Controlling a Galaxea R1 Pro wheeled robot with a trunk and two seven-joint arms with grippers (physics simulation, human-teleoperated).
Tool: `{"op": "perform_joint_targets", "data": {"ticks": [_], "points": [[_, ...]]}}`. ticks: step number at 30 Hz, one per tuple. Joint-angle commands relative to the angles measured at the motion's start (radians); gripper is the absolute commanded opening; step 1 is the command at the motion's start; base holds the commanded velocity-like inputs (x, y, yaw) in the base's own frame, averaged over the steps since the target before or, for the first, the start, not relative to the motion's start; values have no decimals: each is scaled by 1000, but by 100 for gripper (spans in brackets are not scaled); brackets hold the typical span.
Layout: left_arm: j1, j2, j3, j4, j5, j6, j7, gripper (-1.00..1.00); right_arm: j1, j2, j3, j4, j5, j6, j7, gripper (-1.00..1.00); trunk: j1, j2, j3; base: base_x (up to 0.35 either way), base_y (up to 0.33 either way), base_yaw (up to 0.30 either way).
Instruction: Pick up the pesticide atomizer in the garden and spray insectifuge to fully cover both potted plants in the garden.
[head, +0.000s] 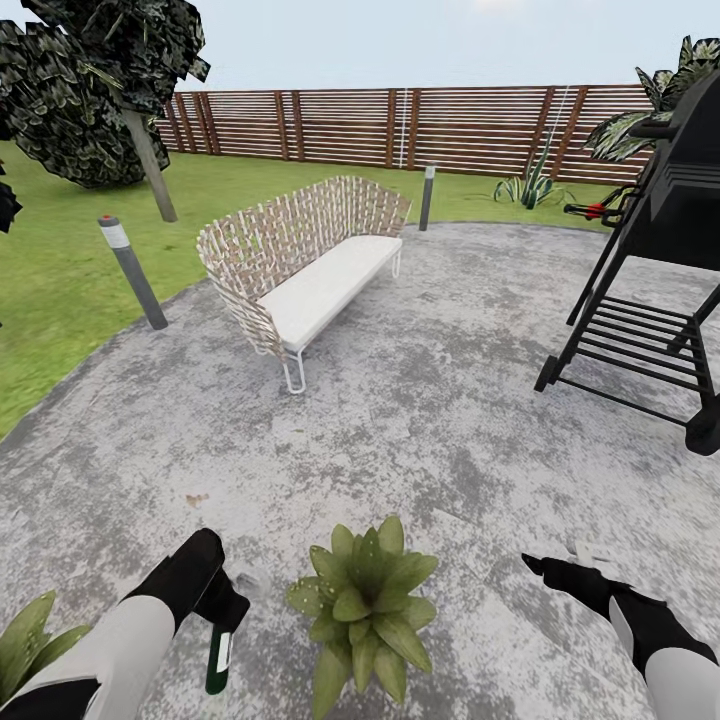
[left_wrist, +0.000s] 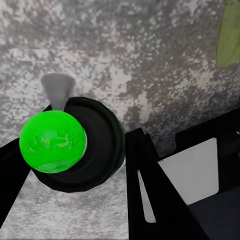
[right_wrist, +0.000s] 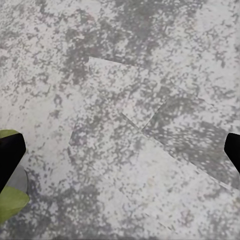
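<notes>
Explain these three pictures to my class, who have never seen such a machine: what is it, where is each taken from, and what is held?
This is a simulated wheeled robot with two arms. The big picture looks down from its head over a grey paved patio. The left gripper has its jaws shut on a slim green-and-white pesticide atomizer; the left wrist camera sees its round green end. The right gripper is open and empty; its wrist camera looks at pavement. Between the arms stands a low potted plant with broad green leaves. Beyond are a woven wicker bench and a black grill.
</notes>
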Motion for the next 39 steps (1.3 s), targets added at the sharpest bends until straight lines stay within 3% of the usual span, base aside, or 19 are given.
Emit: {"op": "perform_joint_targets", "data": {"ticks": [1,9,16,39], "points": [[0,-1,6,-5,-11,3,-10,-100,-1,0,-8,-2,5,6,8,100,0,0,-1,0,0,0],[0,-1,5,-8,-11,3,-10,-100,-1,1,-8,-2,5,6,7,100,0,0,-8,0,0,33],[0,-1,5,-8,-11,3,-10,-100,-1,1,-8,-2,5,6,7,100,27,-49,-39,0,0,99],[0,-2,7,-50,-11,3,-10,-100,-1,0,-8,-2,5,6,7,100,27,-49,-60,0,0,-32]]}}
